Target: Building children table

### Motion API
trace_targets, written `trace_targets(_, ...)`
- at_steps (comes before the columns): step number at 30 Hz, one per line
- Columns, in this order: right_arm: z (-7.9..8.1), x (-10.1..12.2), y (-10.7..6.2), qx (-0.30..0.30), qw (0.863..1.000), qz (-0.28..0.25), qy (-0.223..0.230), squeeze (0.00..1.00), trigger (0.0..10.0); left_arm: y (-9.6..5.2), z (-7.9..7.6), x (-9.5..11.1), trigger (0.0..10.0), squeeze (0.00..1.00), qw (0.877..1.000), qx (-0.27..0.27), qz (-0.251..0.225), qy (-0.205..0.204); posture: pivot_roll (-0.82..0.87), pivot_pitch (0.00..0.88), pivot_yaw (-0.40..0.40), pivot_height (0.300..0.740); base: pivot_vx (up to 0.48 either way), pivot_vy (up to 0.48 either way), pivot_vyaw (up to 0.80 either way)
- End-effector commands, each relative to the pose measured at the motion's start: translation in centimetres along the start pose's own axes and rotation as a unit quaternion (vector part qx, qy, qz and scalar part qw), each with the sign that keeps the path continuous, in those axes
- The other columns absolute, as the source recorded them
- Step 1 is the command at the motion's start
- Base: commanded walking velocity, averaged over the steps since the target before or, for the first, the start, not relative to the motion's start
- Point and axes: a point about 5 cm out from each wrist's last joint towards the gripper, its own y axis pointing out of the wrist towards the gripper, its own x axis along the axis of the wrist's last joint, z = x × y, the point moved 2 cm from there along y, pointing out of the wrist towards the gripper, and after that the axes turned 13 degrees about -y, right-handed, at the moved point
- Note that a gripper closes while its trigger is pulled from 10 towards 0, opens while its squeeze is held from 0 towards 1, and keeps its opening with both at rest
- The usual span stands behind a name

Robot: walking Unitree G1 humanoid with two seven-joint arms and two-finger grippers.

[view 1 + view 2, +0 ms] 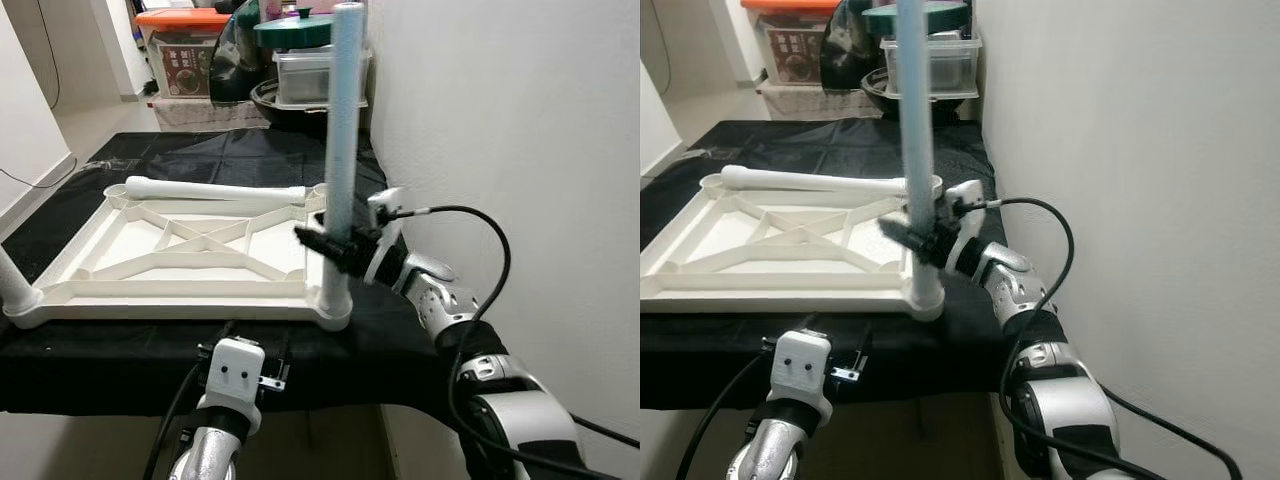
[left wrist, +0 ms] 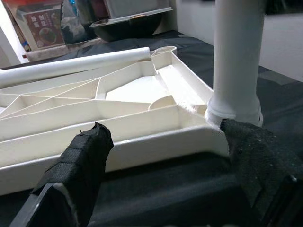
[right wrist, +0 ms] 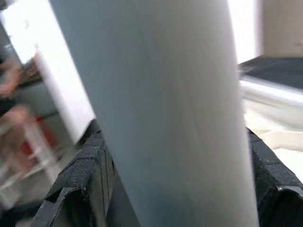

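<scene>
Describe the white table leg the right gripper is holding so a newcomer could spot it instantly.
On the black-covered table lies an upturned white plastic tabletop. At its near right corner socket stands a white cylindrical leg, gripped by the right gripper. Unlike the other white tube lying flat across the far edge, it stands upright.

Right arm (image 1: 470,330): silver-and-white jointed segments with dark seams, a looping black cable at 1 o'clock of the forearm. Left arm (image 1: 225,420): silver, ending in a white block with two small dark screws, flanked by black cables. Fingers (image 2: 83,163): black, cloth-textured pads.
</scene>
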Motion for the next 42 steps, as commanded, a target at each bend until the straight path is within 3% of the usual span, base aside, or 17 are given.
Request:
trace_targets(1,2.0,-1.0,1.6,0.093,0.995,0.035,-0.006,0.00,10.0,-0.1,0.2,-0.3,10.0,0.00,1.000,0.001,0.005,0.000,0.09,0.000,-0.016,0.740,0.000,0.000,0.00)
trace_targets(5,3.3,-1.5,2.4,0.155,0.987,0.052,0.000,0.00,10.0,-0.1,0.1,-0.2,10.0,0.00,1.000,0.001,0.004,0.000,0.10,0.000,-0.020,0.740,0.000,0.000,0.00)
trace_targets(6,3.5,-1.8,2.8,0.152,0.987,0.059,-0.001,0.00,2.9,-0.2,0.1,-0.2,10.0,0.00,1.000,0.001,0.004,-0.001,0.11,0.000,-0.023,0.740,0.000,0.000,0.00)
trace_targets(7,3.6,-2.2,3.3,0.132,0.989,0.067,-0.010,0.00,0.0,-0.2,0.0,-0.2,10.0,0.00,1.000,0.001,0.005,-0.001,0.11,0.000,-0.024,0.740,0.000,0.000,0.00)
trace_targets(10,3.6,-2.2,3.4,0.126,0.990,0.067,-0.013,0.00,0.0,-0.2,0.0,-0.2,10.0,0.00,1.000,0.001,0.005,-0.001,0.11,0.000,-0.024,0.740,0.000,0.000,0.00)
trace_targets(16,-0.1,-1.6,3.6,-0.108,0.991,0.069,-0.043,0.00,0.0,-0.3,0.0,-0.2,10.0,0.00,1.000,0.001,0.006,-0.002,0.11,0.000,-0.020,0.740,0.000,0.000,0.00)
trace_targets(20,-4.4,-1.8,-0.1,-0.382,0.920,0.084,-0.020,0.00,0.0,-0.2,0.1,-0.3,10.0,0.00,1.000,0.001,0.007,-0.003,0.09,0.000,-0.016,0.740,0.000,0.000,0.00)
trace_targets(24,-4.9,-2.0,-1.0,-0.427,0.899,0.091,-0.013,0.00,0.0,-0.2,0.1,-0.3,10.0,0.00,1.000,0.001,0.007,-0.003,0.09,0.000,-0.016,0.740,0.000,0.000,0.00)
trace_targets(25,-5.7,-2.5,-3.1,-0.520,0.848,0.098,-0.007,0.00,0.0,-0.2,0.1,-0.3,10.0,0.00,1.000,0.001,0.007,-0.002,0.09,0.000,-0.016,0.740,0.000,0.000,0.00)
trace_targets(26,-5.7,-2.5,-3.1,-0.520,0.848,0.098,-0.007,0.00,0.0,-0.2,0.1,-0.3,10.0,0.00,1.000,0.001,0.007,-0.002,0.09,0.000,-0.016,0.740,0.000,0.000,0.00)
trace_targets(27,-5.8,-3.3,-4.7,-0.588,0.802,0.101,0.012,0.00,0.0,-0.2,0.1,-0.3,10.0,0.00,1.000,0.001,0.008,-0.001,0.09,0.000,-0.019,0.740,0.000,0.000,0.00)
trace_targets(28,-5.8,-3.3,-4.7,-0.588,0.802,0.101,0.012,0.00,0.0,-0.2,0.1,-0.3,10.0,0.00,1.000,0.001,0.008,-0.001,0.09,0.000,-0.019,0.740,0.000,0.000,0.00)
trace_targets(29,-5.6,-3.8,-5.7,-0.630,0.769,0.102,0.017,0.00,0.0,-0.2,0.2,-0.4,10.0,0.00,1.000,0.001,0.008,-0.001,0.09,0.000,-0.012,0.740,0.000,0.000,0.00)
trace_targets(36,-4.5,-4.9,-5.6,-0.664,0.739,0.111,0.034,0.00,0.0,-0.2,0.2,-0.4,10.0,0.00,1.000,0.000,0.008,-0.001,0.09,0.000,-0.012,0.740,0.000,0.000,0.00)
trace_targets(37,-4.1,-4.9,-4.4,-0.650,0.752,0.104,0.037,0.00,10.0,-0.2,0.2,-0.5,10.0,0.00,1.000,0.000,0.009,-0.001,0.09,0.000,-0.012,0.740,0.000,0.000,0.00)
trace_targets(41,-3.8,-4.6,-3.3,-0.635,0.767,0.087,0.039,0.00,10.0,-0.2,0.1,-0.5,10.0,0.00,1.000,-0.001,0.009,0.000,0.09,0.000,-0.013,0.740,0.000,0.000,0.00)
trace_targets(42,-3.4,-3.3,-1.1,-0.572,0.818,0.043,0.028,1.00,10.0,-0.2,0.1,-0.5,10.0,0.00,1.000,0.000,0.010,0.000,0.09,0.000,-0.013,0.740,0.000,0.000,0.00)
